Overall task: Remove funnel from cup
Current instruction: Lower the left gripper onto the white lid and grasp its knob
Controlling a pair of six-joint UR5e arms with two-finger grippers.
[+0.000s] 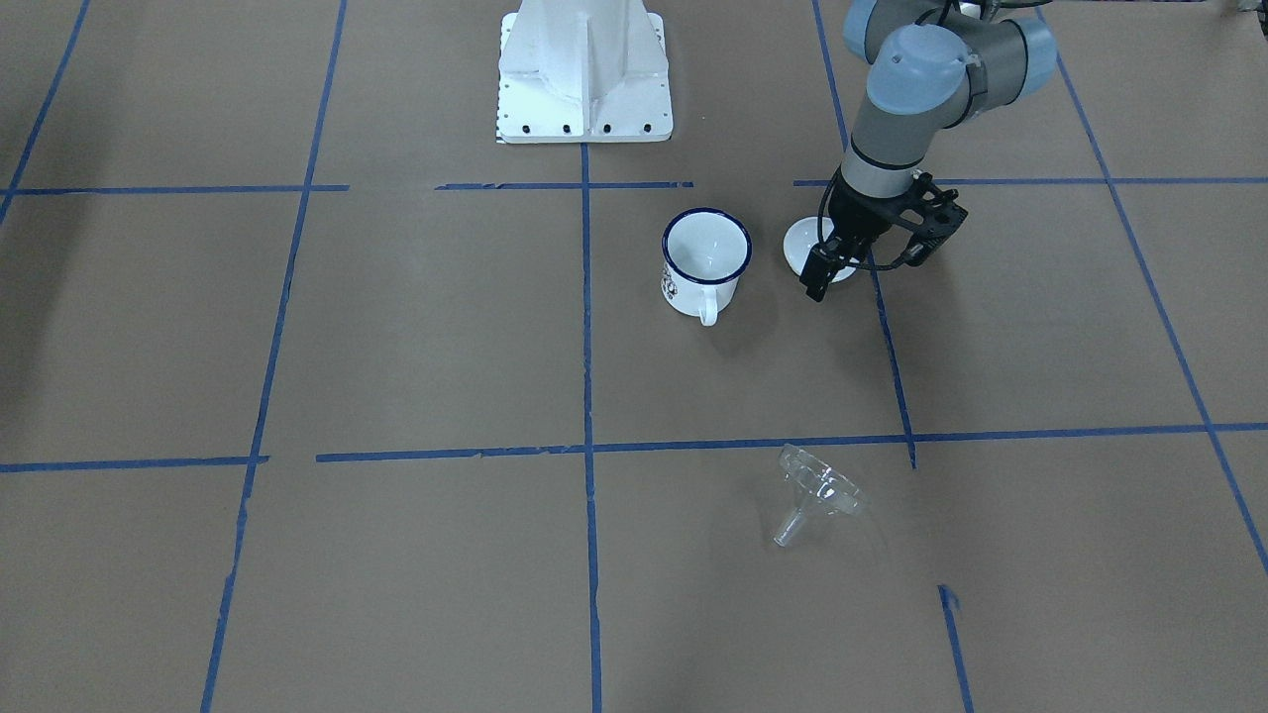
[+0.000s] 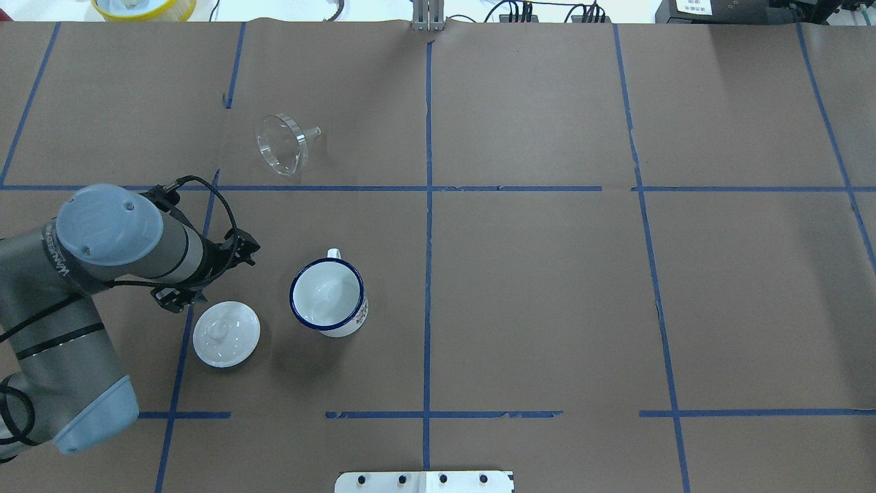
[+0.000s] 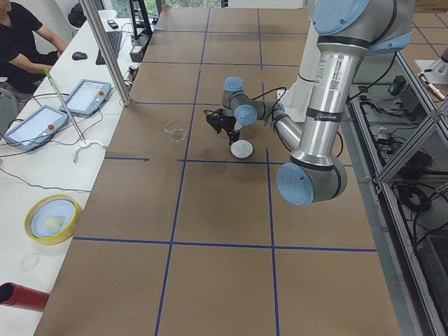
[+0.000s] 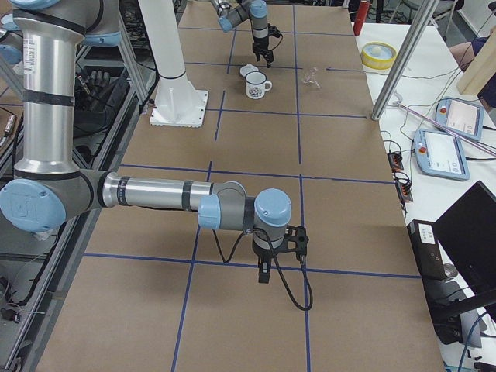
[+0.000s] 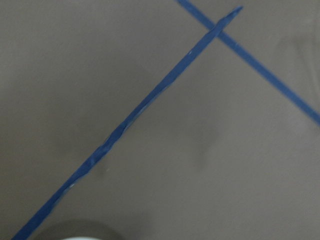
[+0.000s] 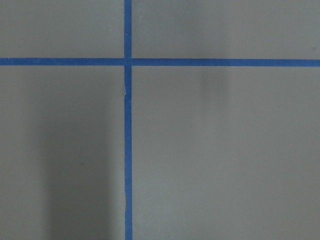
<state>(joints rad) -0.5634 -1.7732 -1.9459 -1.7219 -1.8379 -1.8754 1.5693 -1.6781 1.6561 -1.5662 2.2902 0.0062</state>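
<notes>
The clear funnel [image 1: 817, 490] lies on its side on the brown table, well apart from the cup; it also shows in the overhead view [image 2: 280, 144]. The cup [image 1: 705, 259], a white mug with a dark blue rim, stands upright and empty [image 2: 327, 296]. My left gripper [image 1: 814, 287] hangs low over the table just beside a white round knobbed lid [image 2: 226, 333]. Its fingers look wide open with nothing between them. My right gripper [image 4: 263, 273] shows only in the exterior right view, far from these things, and it is open.
Blue tape lines divide the brown table into squares. The robot's white base plate [image 1: 584, 69] stands at the table's robot side. A yellow-rimmed bowl [image 2: 144, 7] sits beyond the table's far edge. Both wrist views show only table paper and tape, save for the edge of the white lid in the left one.
</notes>
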